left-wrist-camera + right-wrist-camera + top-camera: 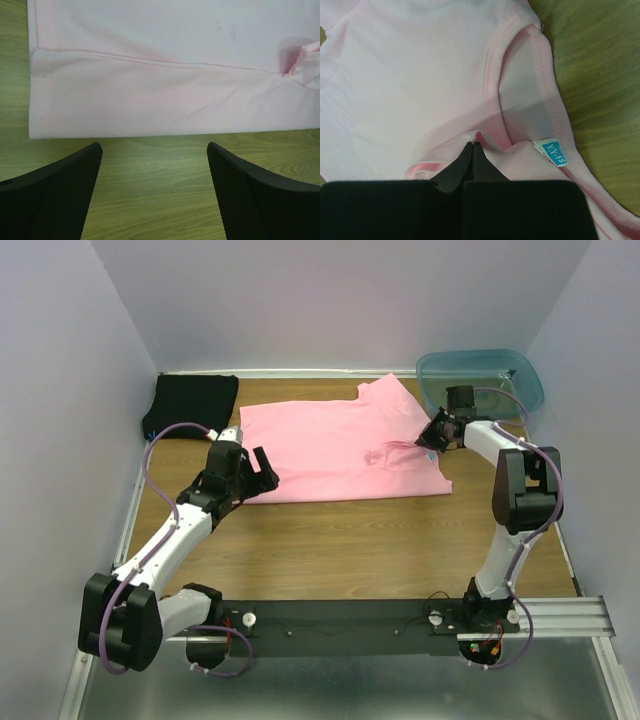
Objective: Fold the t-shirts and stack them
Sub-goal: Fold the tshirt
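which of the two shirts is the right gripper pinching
The pink t-shirt, laid out mid-table: the right gripper is shut on its cloth by the neckline, beside the blue label. The black t-shirt lies folded at the far left corner, untouched.

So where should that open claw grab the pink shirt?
Probably the pink shirt at its near edge by the hem corner, coming in low from the near side. The cloth lies flat there, and the left gripper faces that edge, jaws open.
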`<action>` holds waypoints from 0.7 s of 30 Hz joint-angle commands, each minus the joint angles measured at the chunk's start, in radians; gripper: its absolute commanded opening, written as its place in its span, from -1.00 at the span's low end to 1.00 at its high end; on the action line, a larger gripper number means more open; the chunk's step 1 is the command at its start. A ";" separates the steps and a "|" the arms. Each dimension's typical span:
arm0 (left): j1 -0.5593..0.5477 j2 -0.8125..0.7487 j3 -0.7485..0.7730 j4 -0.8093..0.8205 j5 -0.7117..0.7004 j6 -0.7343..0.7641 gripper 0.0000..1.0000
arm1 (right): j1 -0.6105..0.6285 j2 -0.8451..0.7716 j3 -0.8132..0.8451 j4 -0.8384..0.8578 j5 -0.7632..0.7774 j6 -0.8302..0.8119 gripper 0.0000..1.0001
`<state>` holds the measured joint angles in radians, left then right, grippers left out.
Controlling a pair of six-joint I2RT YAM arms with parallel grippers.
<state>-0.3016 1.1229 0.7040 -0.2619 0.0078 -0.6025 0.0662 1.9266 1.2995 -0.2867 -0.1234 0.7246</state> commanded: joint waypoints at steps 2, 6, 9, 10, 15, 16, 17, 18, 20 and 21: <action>-0.004 0.003 -0.026 0.023 -0.037 0.001 0.88 | 0.003 0.031 0.053 0.003 0.039 0.004 -0.92; -0.004 0.002 -0.035 0.021 -0.051 -0.002 0.88 | 0.001 0.020 0.055 0.003 0.036 -0.016 -0.23; -0.004 0.003 -0.032 0.021 -0.060 -0.014 0.88 | 0.003 -0.021 0.035 0.000 0.054 -0.043 0.12; -0.004 0.008 -0.028 0.020 -0.068 -0.023 0.88 | 0.003 -0.059 0.012 0.000 0.065 -0.063 0.21; 0.007 0.067 0.040 0.007 -0.121 -0.055 0.87 | -0.002 -0.214 -0.092 -0.032 0.096 -0.120 0.26; 0.012 0.081 0.052 0.007 -0.129 -0.060 0.86 | -0.002 -0.234 -0.110 -0.035 0.085 -0.120 0.26; 0.016 0.100 0.063 0.006 -0.137 -0.063 0.86 | -0.005 -0.253 -0.136 -0.038 0.059 -0.119 0.25; 0.025 0.116 0.072 0.004 -0.138 -0.066 0.83 | -0.005 -0.273 -0.161 -0.040 0.045 -0.116 0.25; 0.039 0.173 0.090 0.009 -0.140 -0.074 0.75 | -0.014 -0.317 -0.209 -0.042 0.022 -0.102 0.20; 0.062 0.193 0.107 0.010 -0.138 -0.080 0.72 | -0.019 -0.330 -0.251 -0.040 0.007 -0.096 0.14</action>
<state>-0.2779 1.2598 0.7612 -0.2611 -0.0776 -0.6518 0.0628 1.6382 1.1439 -0.2958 -0.0803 0.6346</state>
